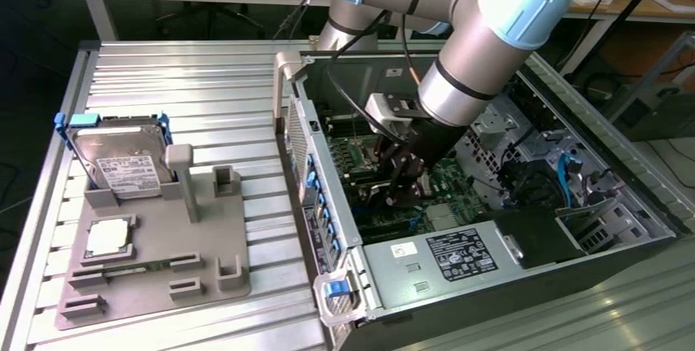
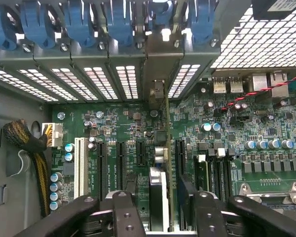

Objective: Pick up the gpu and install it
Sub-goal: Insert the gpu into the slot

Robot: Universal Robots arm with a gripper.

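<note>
Inside the open computer case (image 1: 565, 237) room is tight: the pincer (image 2: 165, 207) straddles the gpu (image 2: 166, 148), standing on edge in its motherboard slot, with empty expansion slots (image 2: 101, 163) on one side and memory sockets (image 2: 212, 170) on the other. The rear wall's vented slot covers (image 2: 98, 81) and blue latches (image 2: 121, 22) close off the far end. The power supply (image 1: 451, 257) and drive cage (image 1: 592, 221) crowd the case's near end. Beside the case, the ribbed tabletop (image 1: 185, 82) lies open behind the grey fixture (image 1: 163, 261) and its upright hard drive (image 1: 122, 160).

gpu (image 2: 166, 148) stood on edge inside the open case, thin green board seen edge-on, seated in a slot on the motherboard. Its silver bracket end sat against the rear slot panel, under the blue clips. Exterior view: hidden behind the arm, couldn't make it out.
</note>
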